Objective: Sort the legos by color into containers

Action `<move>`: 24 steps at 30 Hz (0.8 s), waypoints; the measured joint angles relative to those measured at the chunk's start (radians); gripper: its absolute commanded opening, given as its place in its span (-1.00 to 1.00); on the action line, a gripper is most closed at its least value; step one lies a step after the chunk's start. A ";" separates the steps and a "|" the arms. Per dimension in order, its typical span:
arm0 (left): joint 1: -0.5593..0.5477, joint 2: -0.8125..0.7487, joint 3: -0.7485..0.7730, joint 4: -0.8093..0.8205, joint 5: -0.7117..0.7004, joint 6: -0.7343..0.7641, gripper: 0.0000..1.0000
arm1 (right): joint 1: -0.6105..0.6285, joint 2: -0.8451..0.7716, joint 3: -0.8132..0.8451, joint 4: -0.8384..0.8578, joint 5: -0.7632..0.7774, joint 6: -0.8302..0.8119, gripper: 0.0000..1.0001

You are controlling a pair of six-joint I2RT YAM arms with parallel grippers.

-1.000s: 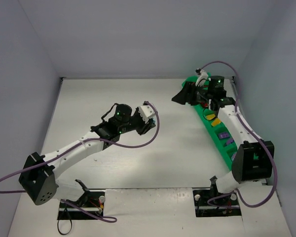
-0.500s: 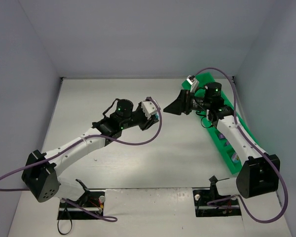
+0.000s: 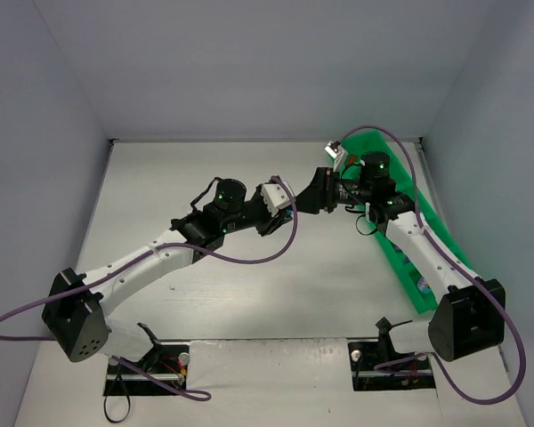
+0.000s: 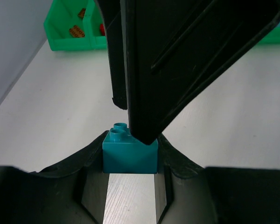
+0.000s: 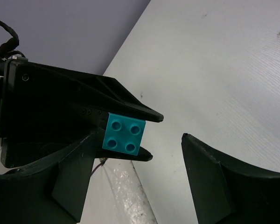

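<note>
Table: pale wood-grain top (image 3: 205,302), with both arms reaching over its middle.
Tray: long and bright green (image 3: 399,265), lying along the table's right side and partly hidden under the right arm. Its end compartments show in the left wrist view (image 4: 65,43).
Left arm: white (image 3: 151,258), stretched from the near left corner toward the centre.
Right arm: white (image 3: 427,249), bent leftward away from the tray.
Left claw: clamped (image 3: 280,209) on the teal brick, one finger on each flank (image 4: 130,161).
Right claw: spread wide (image 5: 140,182), tips meeting the left claw (image 3: 316,196). One black finger overlaps the brick's top edge; contact cannot be told.
Teal brick: four studs (image 5: 124,134), held above the table's middle, well apart from the tray (image 4: 129,156).
Tray contents: brown brick (image 4: 77,31) and red brick (image 4: 101,29) in neighbouring compartments.
</note>
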 measured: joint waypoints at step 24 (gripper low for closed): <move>-0.010 0.023 0.013 -0.015 -0.016 0.022 -0.84 | 0.068 0.002 -0.016 0.021 0.060 0.015 -0.74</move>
